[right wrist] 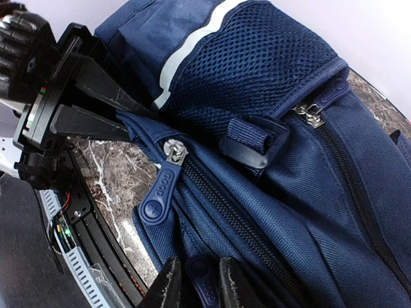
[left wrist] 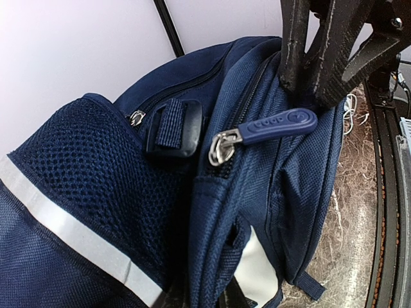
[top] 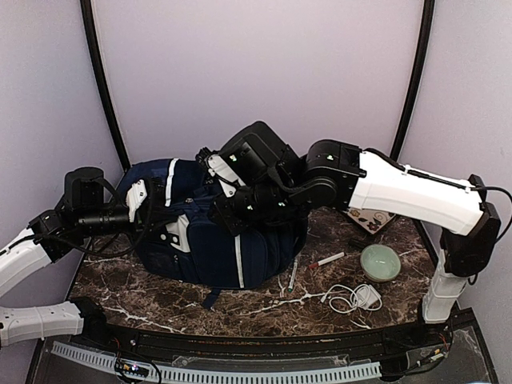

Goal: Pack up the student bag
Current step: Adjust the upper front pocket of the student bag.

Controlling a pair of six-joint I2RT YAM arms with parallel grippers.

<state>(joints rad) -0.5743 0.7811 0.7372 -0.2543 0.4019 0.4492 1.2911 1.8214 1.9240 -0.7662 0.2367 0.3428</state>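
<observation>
Student bag (top: 208, 240) rests on the table (top: 160, 296). Your left tool (right wrist: 128, 120) is clenched on the bag's fabric edge; your right tool (right wrist: 200, 282) straddles a zipper pull (right wrist: 204, 290) on the bag.

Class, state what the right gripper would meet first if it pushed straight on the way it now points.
The right gripper would likely first meet the blue oblong zipper pull between its fingers, then the navy-blue fabric backpack behind it.

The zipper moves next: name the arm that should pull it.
Right. The right gripper already straddles a zipper pull, while the left gripper pinches the student bag at its edge, apparently steadying it.
</observation>
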